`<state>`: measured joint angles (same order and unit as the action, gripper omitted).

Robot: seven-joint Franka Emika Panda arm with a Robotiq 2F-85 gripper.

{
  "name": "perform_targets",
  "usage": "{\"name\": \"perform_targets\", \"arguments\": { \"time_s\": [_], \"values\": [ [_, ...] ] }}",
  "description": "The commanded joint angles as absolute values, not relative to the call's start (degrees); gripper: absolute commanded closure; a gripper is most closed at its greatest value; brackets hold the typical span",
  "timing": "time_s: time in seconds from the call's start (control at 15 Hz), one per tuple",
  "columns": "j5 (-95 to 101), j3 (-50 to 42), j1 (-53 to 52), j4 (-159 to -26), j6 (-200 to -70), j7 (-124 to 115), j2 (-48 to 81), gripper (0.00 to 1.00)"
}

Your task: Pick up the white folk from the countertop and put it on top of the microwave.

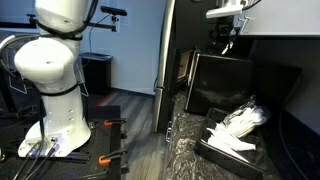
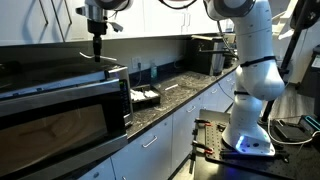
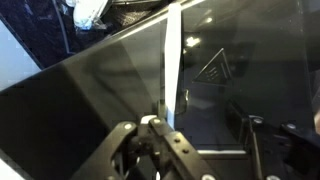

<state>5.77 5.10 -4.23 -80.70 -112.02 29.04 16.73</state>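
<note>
**Letting go of the fork, right over the microwave**

So my gripper is opening at one end of the white fork, letting it go from between the fingers. In the wrist view the fork runs straight out ahead of me, across the dark glossy top of the microwave, which sits directly below me. Honestly can't tell if the far tip is touching that top or just hanging a bit above it, the reflections make it hard to read. In both exterior views I'm pointing straight down, close above the microwave's top. Well below me and off to the side of the microwave, there's a black tray on the dark speckled tabletop with a pile of white utensils in it
</note>
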Motion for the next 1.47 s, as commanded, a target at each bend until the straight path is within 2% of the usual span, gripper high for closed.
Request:
{"name": "perform_targets", "arguments": {
  "time_s": [0.0, 0.07, 0.13, 0.8, 1.4],
  "values": [
    [7.3, 5.8, -4.6, -79.8, -110.6, 28.8, 16.4, 0.06],
    [7.0, 6.0, -4.5, -79.9, -110.5, 29.2, 16.4, 0.01],
    [6.8, 6.2, -4.6, -79.8, -110.4, 29.5, 16.6, 0.00],
    [6.1, 6.5, -4.7, -78.5, -105.8, 29.2, 19.9, 0.00],
    [11.0, 6.2, -6.6, -79.2, -107.6, 27.6, 19.0, 0.00]
  ]
}}
